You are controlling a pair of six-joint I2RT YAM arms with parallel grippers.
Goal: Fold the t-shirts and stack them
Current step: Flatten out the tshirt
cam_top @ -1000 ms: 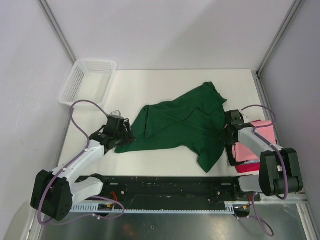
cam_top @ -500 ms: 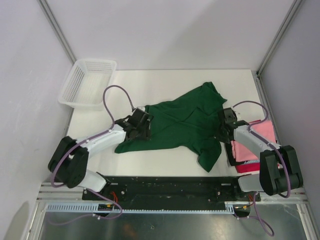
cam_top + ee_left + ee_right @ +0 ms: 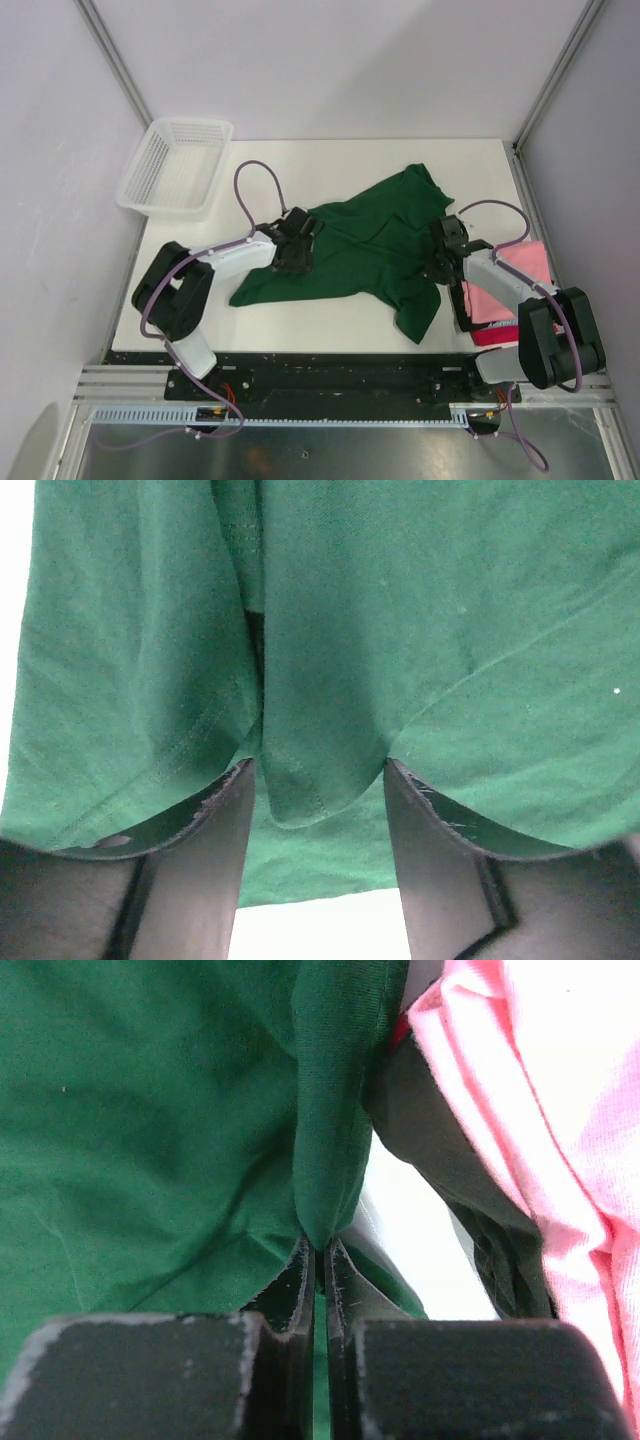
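The dark green t-shirt point(image 3: 370, 240) lies crumpled and spread across the middle of the table. My left gripper point(image 3: 298, 242) is down on its left part, open, with a raised fold of green cloth point(image 3: 320, 730) between the two fingers point(image 3: 215, 870). My right gripper point(image 3: 441, 256) is at the shirt's right edge, shut on a pinched ridge of green cloth point(image 3: 330, 1140). A folded pink t-shirt point(image 3: 520, 278) lies just right of it on top of a folded red one point(image 3: 494, 337). The pink cloth point(image 3: 560, 1160) fills the right side of the right wrist view.
A white mesh basket point(image 3: 175, 165) stands at the back left corner. White walls and metal frame posts close in the table on three sides. The black base rail point(image 3: 330, 375) runs along the near edge.
My left arm has swung right from the bare table at the shirt's left tip onto the shirt's left part. The right gripper has edged slightly left, still shut on the cloth.
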